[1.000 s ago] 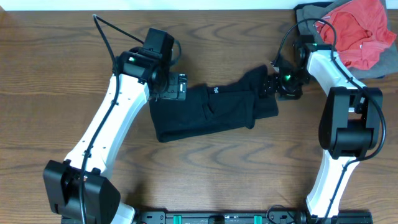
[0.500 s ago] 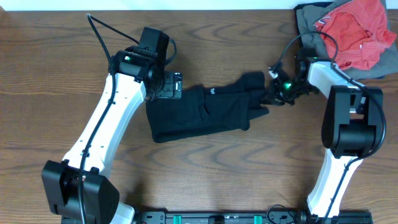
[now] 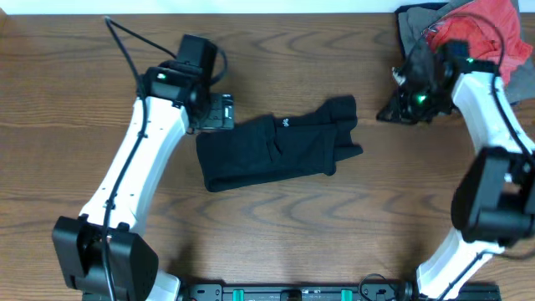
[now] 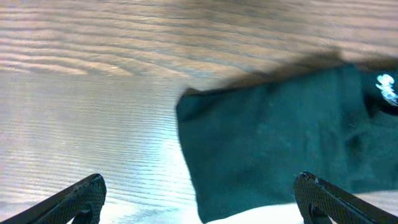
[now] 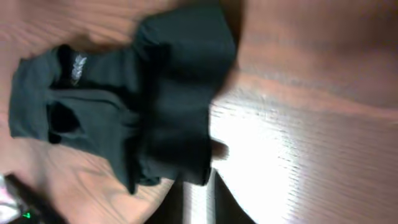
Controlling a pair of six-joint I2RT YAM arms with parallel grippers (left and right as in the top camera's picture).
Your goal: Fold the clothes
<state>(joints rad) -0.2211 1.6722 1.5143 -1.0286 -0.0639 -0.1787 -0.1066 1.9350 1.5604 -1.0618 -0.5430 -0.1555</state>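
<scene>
T-shirt (image 3: 280,150) lies just beside left hand (image 3: 222,112), apart from right hand (image 3: 391,109).

— What did the shirt look like?
— It was a black T-shirt (image 3: 276,155) of soft cloth, folded into a long, rough bundle. It lay flat near the middle of the wooden counter (image 3: 334,242).
— Was it tidy?
— Not quite. Its left end was squared off, but the right end bunched into uneven flaps. A small white logo (image 3: 286,123) showed near the far edge.
</scene>
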